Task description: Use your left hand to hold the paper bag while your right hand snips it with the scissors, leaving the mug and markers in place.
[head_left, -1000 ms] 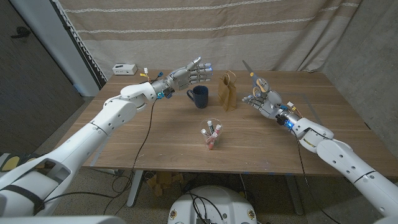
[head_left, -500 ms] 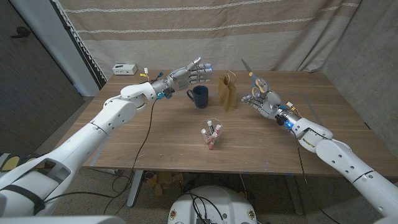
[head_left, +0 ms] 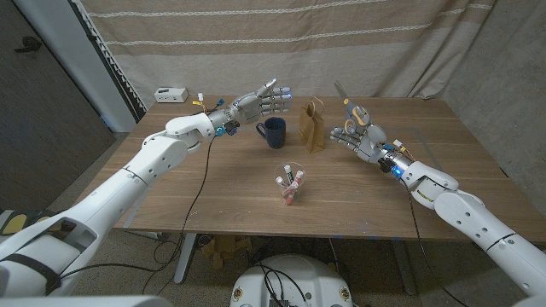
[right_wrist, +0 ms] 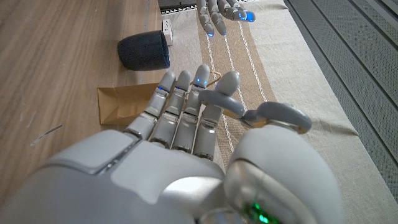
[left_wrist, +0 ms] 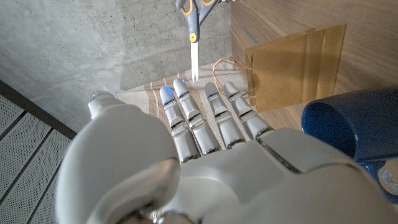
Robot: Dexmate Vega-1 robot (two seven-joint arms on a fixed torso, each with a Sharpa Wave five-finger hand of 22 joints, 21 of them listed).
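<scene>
A brown paper bag stands upright near the middle of the wooden counter, just right of a dark blue mug. The left hand hovers above the mug with its fingers spread and holding nothing. The right hand, right of the bag, grips orange-handled scissors, blades pointing up and away. A clear cup of markers sits nearer the front edge.

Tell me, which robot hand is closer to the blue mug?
The left. The left hand hovers open just above and behind the blue mug. The right hand, holding the scissors, is to the right of the paper bag.
</scene>
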